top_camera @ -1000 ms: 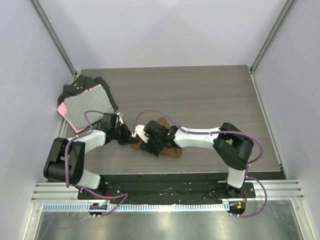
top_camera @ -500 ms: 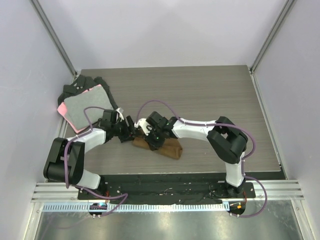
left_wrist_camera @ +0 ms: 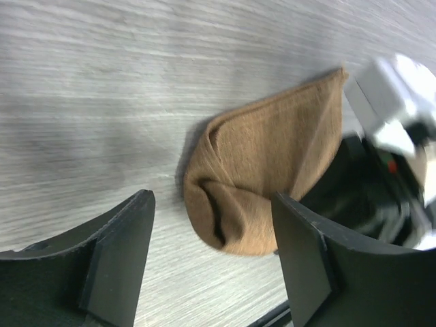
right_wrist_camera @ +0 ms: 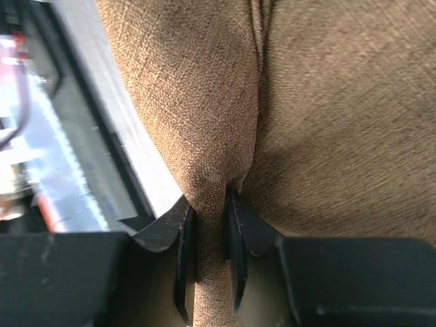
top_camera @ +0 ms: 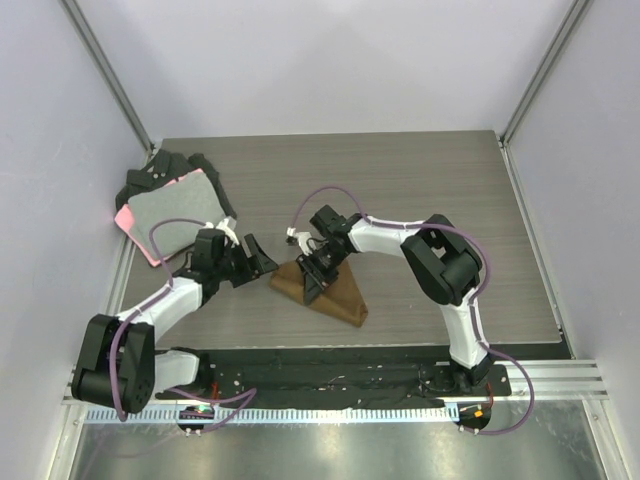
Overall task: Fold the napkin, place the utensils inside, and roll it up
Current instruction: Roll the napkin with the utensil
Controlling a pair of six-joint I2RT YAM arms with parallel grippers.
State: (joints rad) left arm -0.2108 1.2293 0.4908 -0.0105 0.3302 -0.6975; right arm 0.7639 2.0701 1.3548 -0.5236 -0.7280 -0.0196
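Napkin (top_camera: 338, 300), folded, on the table (top_camera: 420, 190) near the front middle; long axis runs far-left to near-right. Right hand (right_wrist_camera: 208, 204) narrow, pinching a raised fold of the napkin. Left hand (left_wrist_camera: 211, 203) wide, empty, facing the napkin's left end.

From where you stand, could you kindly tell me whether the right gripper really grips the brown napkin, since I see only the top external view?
Observer: Yes, the right wrist view shows the right gripper shut on a raised fold of the napkin, pinched between its jaws.
Operator: Thank you. Is the left gripper holding anything?
Observer: No, the left wrist view shows the left gripper open, its jaws wide apart, with the napkin's rounded end on the table ahead of them.
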